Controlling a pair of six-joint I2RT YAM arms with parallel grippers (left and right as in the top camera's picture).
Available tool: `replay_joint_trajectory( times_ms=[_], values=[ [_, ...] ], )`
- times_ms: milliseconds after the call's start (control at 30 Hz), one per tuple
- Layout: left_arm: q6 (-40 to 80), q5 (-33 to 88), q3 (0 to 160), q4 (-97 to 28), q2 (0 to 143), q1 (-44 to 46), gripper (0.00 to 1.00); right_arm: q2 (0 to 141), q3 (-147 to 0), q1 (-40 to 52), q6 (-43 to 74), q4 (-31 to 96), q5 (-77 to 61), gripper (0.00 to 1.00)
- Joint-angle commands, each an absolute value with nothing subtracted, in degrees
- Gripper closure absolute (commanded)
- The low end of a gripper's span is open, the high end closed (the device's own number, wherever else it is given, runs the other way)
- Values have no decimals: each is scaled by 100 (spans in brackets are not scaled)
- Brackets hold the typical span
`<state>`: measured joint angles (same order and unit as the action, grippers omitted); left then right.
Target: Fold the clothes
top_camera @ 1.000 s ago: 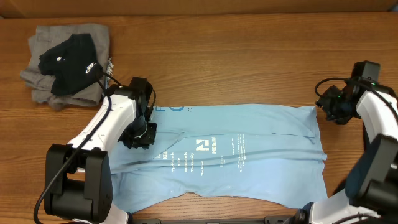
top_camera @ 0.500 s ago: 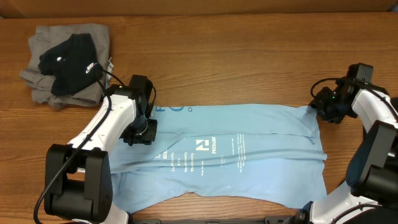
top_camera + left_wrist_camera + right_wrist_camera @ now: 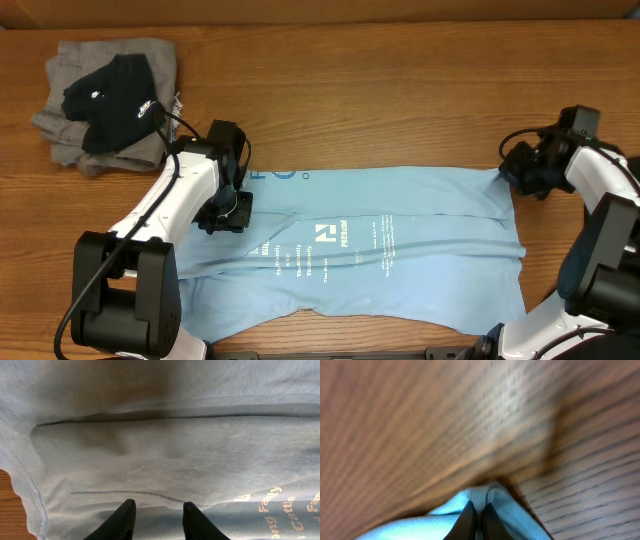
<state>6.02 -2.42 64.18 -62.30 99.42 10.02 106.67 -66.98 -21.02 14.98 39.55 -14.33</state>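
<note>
1. A soft light blue T-shirt (image 3: 400,250) with white and blue lettering lies spread on the wooden worktop (image 3: 400,90). Its long axis runs left to right, along the near edge.
2. The right gripper (image 3: 478,506) has its fingers pressed together on a bunched tip of the T-shirt's far right corner. From that grip the rest of the cloth lies to the left and toward the near edge.
3. The left gripper (image 3: 159,504) stands over the T-shirt's left end with its fingers apart. Flat cloth and a seam line show beneath them, and we see no fold held between them.
4. We judge that the coming fold turns on the right arm's corner, since it is the only clamped point. The left arm is the nearer one to the far left corner, which it would need to match.
5. Bare wood lies open beyond the T-shirt's far hem. The near hem sits close to the worktop's near edge, so there is little room there.
6. A pile of a crumpled grey garment (image 3: 60,120) and a black garment (image 3: 110,95) rests at the far left corner, well apart from the T-shirt.
</note>
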Motion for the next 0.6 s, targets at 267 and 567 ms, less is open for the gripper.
replay_joint_trajectory(
  times_ms=[267,567],
  values=[
    [644,-298,6499,-6228,9859,965,61,10645,-7500,-2333,1496,4128,-1079,53],
    [836,-301,6530,-6132,9859,705,61,10556,-7688,-2222,1496,4971,-1811,66]
  ],
)
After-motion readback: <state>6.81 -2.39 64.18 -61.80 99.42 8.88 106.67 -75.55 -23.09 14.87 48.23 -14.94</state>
